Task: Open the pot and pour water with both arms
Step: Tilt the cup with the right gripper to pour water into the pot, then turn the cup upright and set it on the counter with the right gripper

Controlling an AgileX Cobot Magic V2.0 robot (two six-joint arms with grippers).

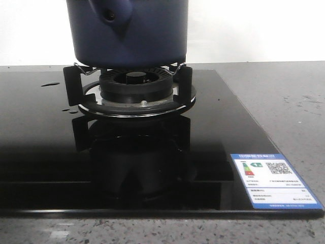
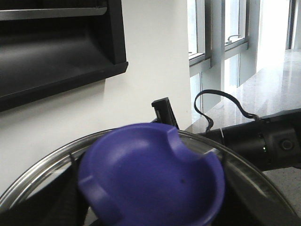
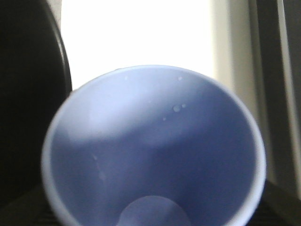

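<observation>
Front cam is only catching the big stuff: the black glass hob point(image 1: 40, 152) lying on the grey speckled tabletop point(image 1: 284, 96), and the pot point(image 1: 127, 33) sitting on the burner's pan supports point(image 1: 127, 84), handle stub facing the camera. No arms showing there. The left wrist cam is filling up with a glass lid point(image 2: 42, 165) and its purple knob point(image 2: 150, 174). The right wrist cam is staring into a pale blue cup point(image 3: 153, 155). Can't tell either end effector's grip, fingers are hidden.
</observation>
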